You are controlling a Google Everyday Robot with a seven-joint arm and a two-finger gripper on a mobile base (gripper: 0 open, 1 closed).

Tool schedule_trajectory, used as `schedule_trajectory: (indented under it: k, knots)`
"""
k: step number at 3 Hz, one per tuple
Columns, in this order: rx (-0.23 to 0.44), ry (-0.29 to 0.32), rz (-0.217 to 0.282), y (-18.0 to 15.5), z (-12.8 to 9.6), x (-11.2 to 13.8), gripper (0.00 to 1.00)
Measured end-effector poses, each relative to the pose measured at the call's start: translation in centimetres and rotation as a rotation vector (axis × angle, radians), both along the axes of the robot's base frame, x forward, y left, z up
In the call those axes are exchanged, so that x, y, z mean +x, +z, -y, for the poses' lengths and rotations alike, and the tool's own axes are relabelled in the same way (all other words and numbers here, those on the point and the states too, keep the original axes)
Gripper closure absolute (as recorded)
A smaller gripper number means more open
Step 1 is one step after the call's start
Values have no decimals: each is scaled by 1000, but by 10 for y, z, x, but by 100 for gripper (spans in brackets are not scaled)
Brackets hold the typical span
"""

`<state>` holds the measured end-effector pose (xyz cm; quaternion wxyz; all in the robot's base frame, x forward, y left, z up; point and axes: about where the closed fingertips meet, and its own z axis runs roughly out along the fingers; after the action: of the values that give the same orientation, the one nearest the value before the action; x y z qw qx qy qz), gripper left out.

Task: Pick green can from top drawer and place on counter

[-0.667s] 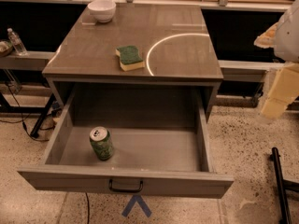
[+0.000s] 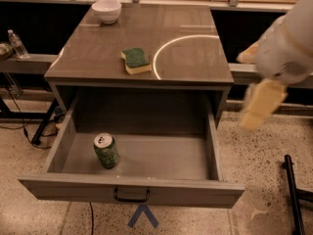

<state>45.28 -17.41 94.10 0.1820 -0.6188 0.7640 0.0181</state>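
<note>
The green can [image 2: 106,151] stands upright in the left front part of the open top drawer [image 2: 132,191], its silver top with pull tab facing up. The drawer is pulled out from under the counter [image 2: 107,48], a glossy grey-brown top with a thin white arc. My gripper [image 2: 261,104], pale yellow under the white arm, hangs in the air at the right, outside the drawer's right side and about level with the counter's front edge. It is well apart from the can and holds nothing that I can see.
A green-and-yellow sponge [image 2: 135,60] lies mid-counter and a white bowl [image 2: 106,10] stands at its back left. A water bottle [image 2: 17,44] stands on a shelf at the left. A black pole [image 2: 293,195] lies on the speckled floor at the right.
The arm and gripper have moved left, closer to the cabinet's right side. The can, sponge and bowl have not moved.
</note>
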Motion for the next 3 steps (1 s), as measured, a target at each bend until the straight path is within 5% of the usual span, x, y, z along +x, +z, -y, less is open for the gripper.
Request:
schedule_trajectory:
  k: [2,3]
  knots:
    - [285,206,-66,-73,-145,29,0]
    - [285,206,-66,-73,-145,29,0]
